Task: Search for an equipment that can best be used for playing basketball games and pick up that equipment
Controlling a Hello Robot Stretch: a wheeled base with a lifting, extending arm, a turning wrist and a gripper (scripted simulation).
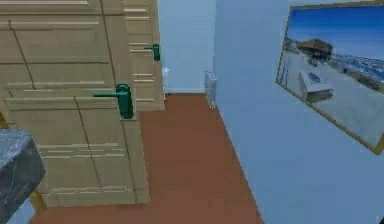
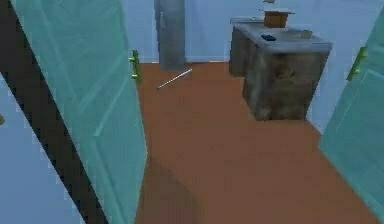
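A: What sits closest in?

B: A grey speckled slab corner [image 1: 15,170], at the forward view's bottom left and cut off by the edge. Just behind it stands a pale wooden panelled door [image 1: 70,130] with a green handle [image 1: 123,100]. A second wooden door [image 1: 140,40] lies farther back, and it has a small green handle [image 1: 154,50] too.

A: And that view's right?

B: A pale blue wall [image 1: 250,130] bearing a framed picture [image 1: 335,70] of a sunny outdoor scene. The brown floor [image 1: 185,150] runs back to a white ribbed thing [image 1: 211,88] against the far wall.

A: The arm side view?

B: A teal door [image 2: 85,110] stands close at the left, with a yellowish handle [image 2: 135,65]. Another teal panel [image 2: 362,120] is at the right edge. On the floor between them lies a thin pale rod [image 2: 174,79]. Near it is a dark mottled cabinet [image 2: 285,75], which carries a brown box [image 2: 278,17] and a small dark thing [image 2: 268,38].

A: The basketball: how does it look, and where is it?

B: I cannot tell either.

A: And the gripper's fingers?

B: I cannot tell how they stand.
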